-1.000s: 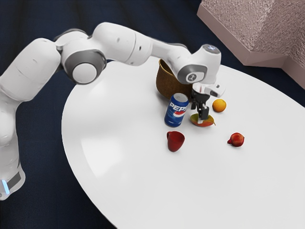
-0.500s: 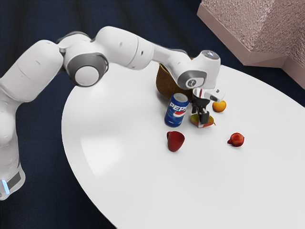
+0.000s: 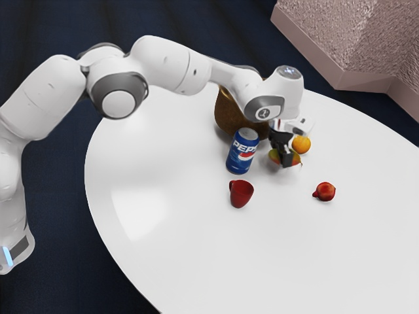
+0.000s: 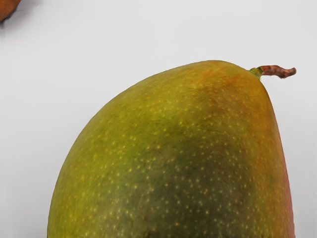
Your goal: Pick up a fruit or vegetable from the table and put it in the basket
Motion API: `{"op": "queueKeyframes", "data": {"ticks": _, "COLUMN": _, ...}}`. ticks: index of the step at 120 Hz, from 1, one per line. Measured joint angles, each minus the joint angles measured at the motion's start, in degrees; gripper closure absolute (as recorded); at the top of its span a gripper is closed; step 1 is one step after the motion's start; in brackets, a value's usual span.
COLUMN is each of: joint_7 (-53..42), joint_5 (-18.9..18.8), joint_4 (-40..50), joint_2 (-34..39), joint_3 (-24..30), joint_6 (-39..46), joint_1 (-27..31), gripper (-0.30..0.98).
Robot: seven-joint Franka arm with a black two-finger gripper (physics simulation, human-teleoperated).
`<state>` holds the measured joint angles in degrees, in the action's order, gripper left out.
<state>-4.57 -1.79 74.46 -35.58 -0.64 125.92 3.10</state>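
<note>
Your green, yellow and red mango (image 3: pixel 274 156), oval with a short brown stem, is in the black two-finger claw (image 3: pixel 284 155). Half a second ago it lay lower in the exterior view; now it has shifted with the claw towards one o'clock and appears to be just off the round white worktop (image 3: pixel 196 235). The claw is pinching the mango from both sides. That suggests the pick has worked, and carrying it to the basket is what remains for you.

Clock directions here are read in the exterior view, from the mango. The round yellow-orange fruit (image 3: pixel 301 144) is very near, at one to two o'clock. The blue Pepsi can (image 3: pixel 242 154) stands near, at nine. The deep, rounded brown basket (image 3: pixel 236 118) is at ten to eleven, partly hidden by the arm. The red mug (image 3: pixel 241 193) is at eight, and the small round red fruit (image 3: pixel 325 191) at four to five.

The white jointed arm (image 3: pixel 167 62) enters from nine o'clock, arches over the worktop and points its hand down. You would probably need more height to clear the can and the basket's rim.
</note>
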Motion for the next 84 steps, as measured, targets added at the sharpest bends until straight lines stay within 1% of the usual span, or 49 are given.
{"op": "queueKeyframes", "data": {"ticks": 10, "joint_7": 0.6, "joint_5": -0.4, "joint_4": 0.2, "joint_2": 1.8, "joint_3": -0.2, "joint_6": 0.6, "joint_1": -0.4, "gripper": 0.33}}
{"op": "queueKeyframes", "data": {"ticks": 19, "joint_7": 1.0, "joint_5": -1.8, "joint_4": 0.8, "joint_2": 6.0, "joint_3": -0.4, "joint_6": 0.9, "joint_1": -1.6, "gripper": 0.33}}
{"op": "queueKeyframes", "data": {"ticks": 28, "joint_7": 1.4, "joint_5": -3.0, "joint_4": 5.4, "joint_2": 13.7, "joint_3": -2.6, "joint_6": 1.1, "joint_1": -3.3, "gripper": 0.36}}
{"op": "queueKeyframes", "data": {"ticks": 34, "joint_7": 1.7, "joint_5": -4.5, "joint_4": 7.7, "joint_2": 18.8, "joint_3": -4.1, "joint_6": 0.9, "joint_1": -4.4, "gripper": 0.36}}
{"op": "queueKeyframes", "data": {"ticks": 42, "joint_7": 2.0, "joint_5": -6.3, "joint_4": 11.0, "joint_2": 25.0, "joint_3": -6.2, "joint_6": 0.5, "joint_1": -4.7, "gripper": 0.33}}
{"op": "queueKeyframes", "data": {"ticks": 47, "joint_7": 2.1, "joint_5": -7.2, "joint_4": 12.2, "joint_2": 27.4, "joint_3": -7.8, "joint_6": 0.1, "joint_1": -4.7, "gripper": 0.30}}
{"op": "queueKeyframes", "data": {"ticks": 59, "joint_7": 2.2, "joint_5": -8.5, "joint_4": 13.1, "joint_2": 28.5, "joint_3": -9.7, "joint_6": -0.7, "joint_1": -1.9, "gripper": 0.30}}
{"op": "queueKeyframes", "data": {"ticks": 68, "joint_7": 2.1, "joint_5": -8.8, "joint_4": 13.0, "joint_2": 27.0, "joint_3": -10.0, "joint_6": -1.1, "joint_1": 0.6, "gripper": 0.29}}
{"op": "queueKeyframes", "data": {"ticks": 75, "joint_7": 2.0, "joint_5": -9.0, "joint_4": 12.9, "joint_2": 26.1, "joint_3": -10.1, "joint_6": -1.3, "joint_1": 1.5, "gripper": 0.32}}
{"op": "queueKeyframes", "data": {"ticks": 84, "joint_7": 1.8, "joint_5": -9.1, "joint_4": 12.6, "joint_2": 25.4, "joint_3": -10.1, "joint_6": -1.4, "joint_1": 2.5, "gripper": 0.30}}
